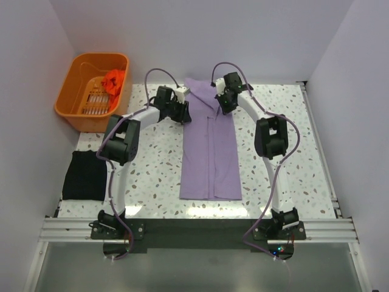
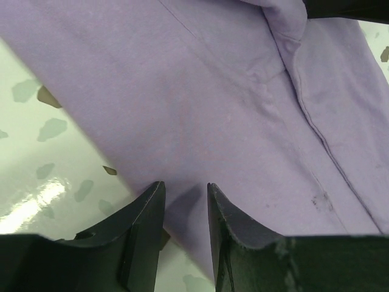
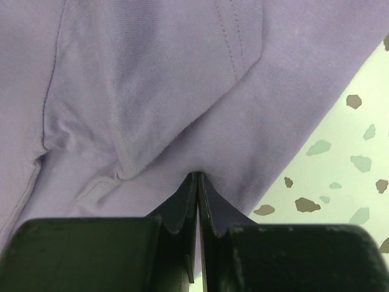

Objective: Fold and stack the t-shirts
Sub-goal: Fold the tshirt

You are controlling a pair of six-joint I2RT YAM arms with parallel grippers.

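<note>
- A speckled white terrazzo desk (image 1: 273, 121) fills the view, with two robot arms bolted at its near edge.
- A lilac-purple soft cloth t-shirt (image 1: 209, 152) lies in the middle of the desk. It is folded lengthwise into a long narrow strip that runs from the near edge to the far edge.
- A rigid orange plastic basket (image 1: 67, 91) with slotted sides sits at the far left corner.
- A black cloth t-shirt (image 1: 85, 175) lies folded flat at the near left edge of the desk, well apart from the lilac one.
- An orange-red cloth t-shirt (image 1: 113, 80) is crumpled inside the basket.
- The left gripper (image 2: 184, 185) is over the strip's far left edge, its fingers a narrow gap apart and holding nothing.
- The right gripper (image 3: 197, 176) is at the far right edge. Its fingers are pressed together, and cloth puckers at the tips, apparently pinched.
- The cloth looks light, limp and easily creased. It is best taken at both far corners, through every layer, so the fold stays square.
</note>
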